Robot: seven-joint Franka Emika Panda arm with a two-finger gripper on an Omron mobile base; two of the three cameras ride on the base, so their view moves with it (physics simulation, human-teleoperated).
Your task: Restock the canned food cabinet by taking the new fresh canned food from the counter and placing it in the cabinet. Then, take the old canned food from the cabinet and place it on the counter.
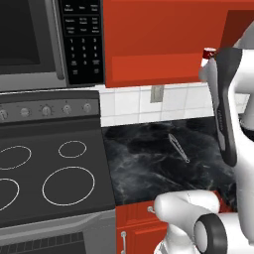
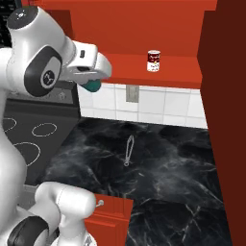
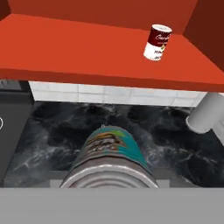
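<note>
Teal can (image 3: 111, 153), silver-topped, held in gripper (image 2: 91, 82); raised above counter (image 2: 158, 163).

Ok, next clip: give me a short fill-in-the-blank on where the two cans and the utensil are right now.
1. The red can stands upright on the floor of the ____.
2. The teal can is held by the ____.
3. The thin utensil lies on the ____.
4. Beside the counter, under the microwave, is the ____.

Missing words: cabinet; gripper; counter; stovetop
</note>
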